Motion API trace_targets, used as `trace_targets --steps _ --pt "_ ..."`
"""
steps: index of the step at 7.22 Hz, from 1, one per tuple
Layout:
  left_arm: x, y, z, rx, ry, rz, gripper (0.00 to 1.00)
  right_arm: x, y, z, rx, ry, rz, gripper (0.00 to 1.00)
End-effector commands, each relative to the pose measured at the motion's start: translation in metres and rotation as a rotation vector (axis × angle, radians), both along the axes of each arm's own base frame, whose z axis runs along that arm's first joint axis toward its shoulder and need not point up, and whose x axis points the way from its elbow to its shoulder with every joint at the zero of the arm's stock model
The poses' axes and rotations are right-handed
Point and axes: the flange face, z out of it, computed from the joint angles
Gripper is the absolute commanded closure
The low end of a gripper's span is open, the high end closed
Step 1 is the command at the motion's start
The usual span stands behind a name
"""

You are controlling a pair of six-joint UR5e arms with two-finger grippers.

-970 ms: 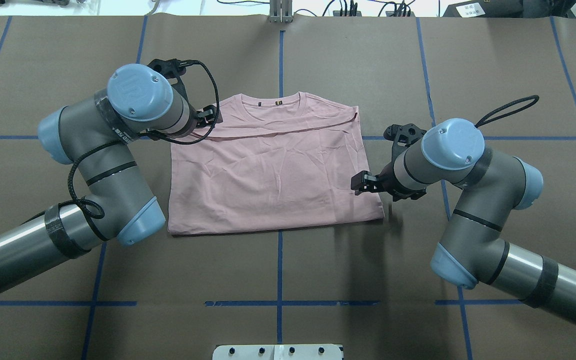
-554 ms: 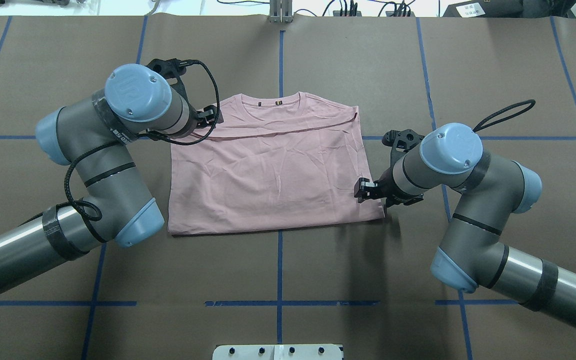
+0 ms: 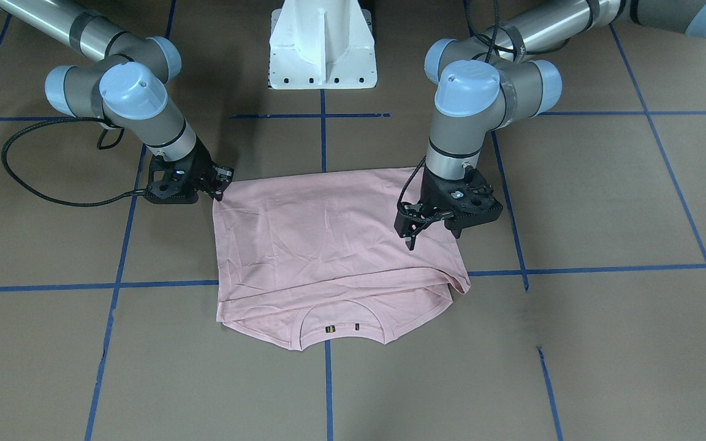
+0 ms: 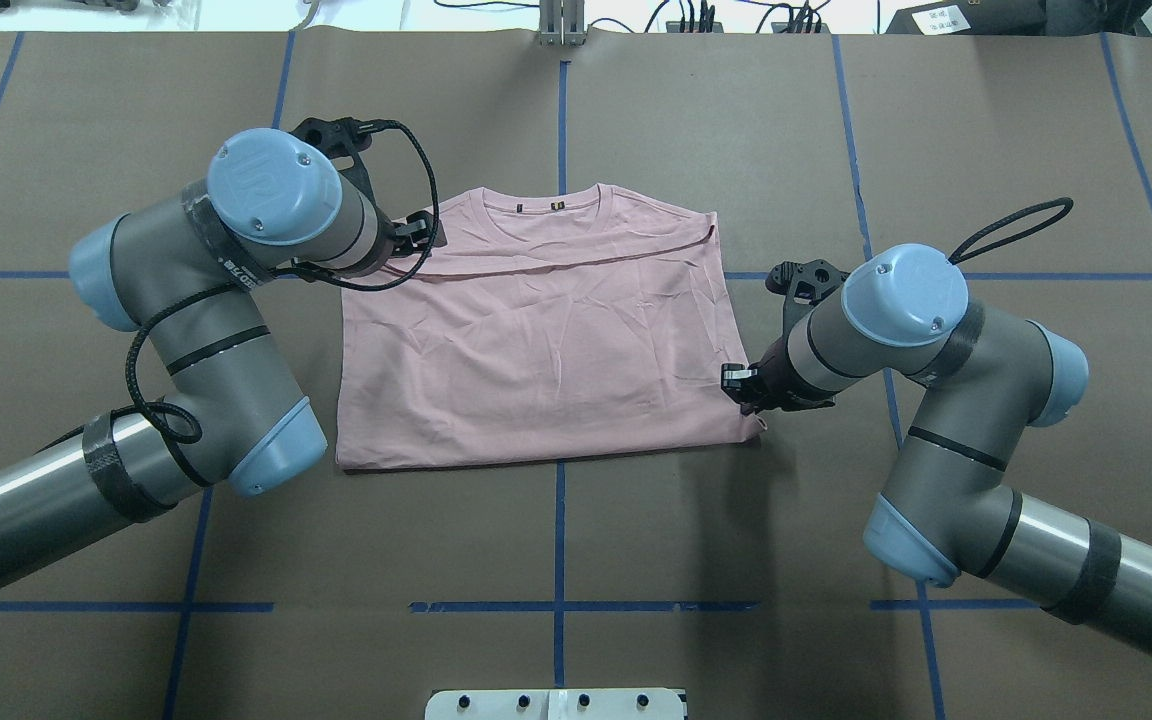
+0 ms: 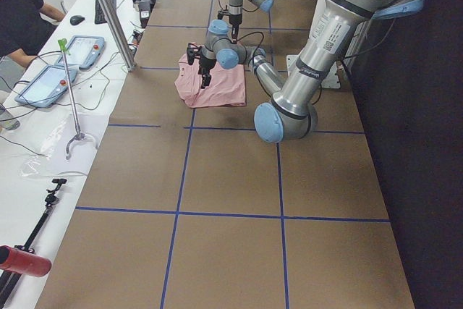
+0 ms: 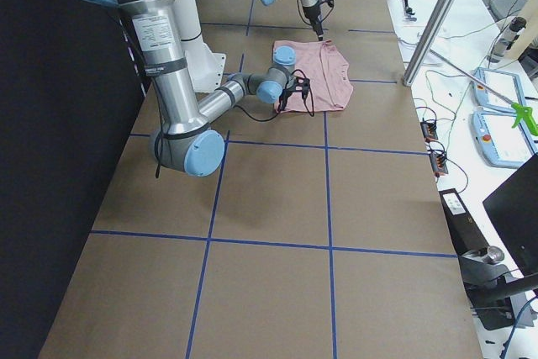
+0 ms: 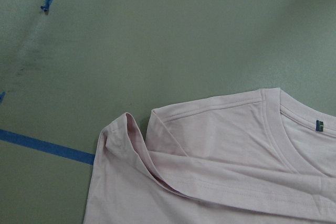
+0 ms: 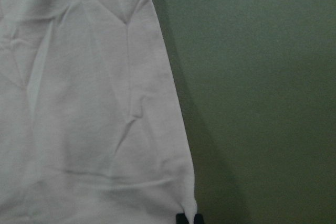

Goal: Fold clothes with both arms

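The pale pink T-shirt (image 4: 546, 340) lies folded flat on the brown table, collar (image 4: 558, 205) at the far side. Its print is hidden. It also shows in the front view (image 3: 328, 245). My left gripper (image 4: 424, 232) hovers over the shirt's far left shoulder corner. Its jaws look open in the front view (image 3: 432, 236), and no fingers show in the left wrist view, only the folded shoulder (image 7: 157, 177). My right gripper (image 4: 744, 385) is low at the shirt's near right corner. In the right wrist view its fingertips (image 8: 181, 217) pinch the hem corner (image 8: 189, 205).
The white pedestal base (image 3: 322, 49) stands behind the shirt on my side. Blue tape lines (image 4: 558, 605) cross the table. A black cable loop (image 3: 28, 177) hangs from my right wrist. Tablets and cables (image 5: 43, 81) lie past the far edge.
My right gripper has moved toward the shirt's near right corner, dropped lower and closed on the hem, which puckers slightly. The left arm has barely moved.
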Motion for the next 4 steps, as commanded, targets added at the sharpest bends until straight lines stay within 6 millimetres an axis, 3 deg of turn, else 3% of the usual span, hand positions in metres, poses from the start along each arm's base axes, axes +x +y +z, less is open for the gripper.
trace_targets --steps 1,3,4 --pt "0.004 0.004 -0.002 -0.005 0.006 0.001 0.0 0.029 0.026 -0.004 -0.007 0.018 -0.007 1.0" --pt "0.009 0.015 -0.008 -0.005 0.022 0.01 0.0 0.042 0.068 0.012 -0.018 0.031 -0.053 1.0" --pt "0.015 0.022 -0.012 -0.015 0.034 0.009 0.0 0.049 0.108 0.027 -0.031 0.051 -0.117 1.0"
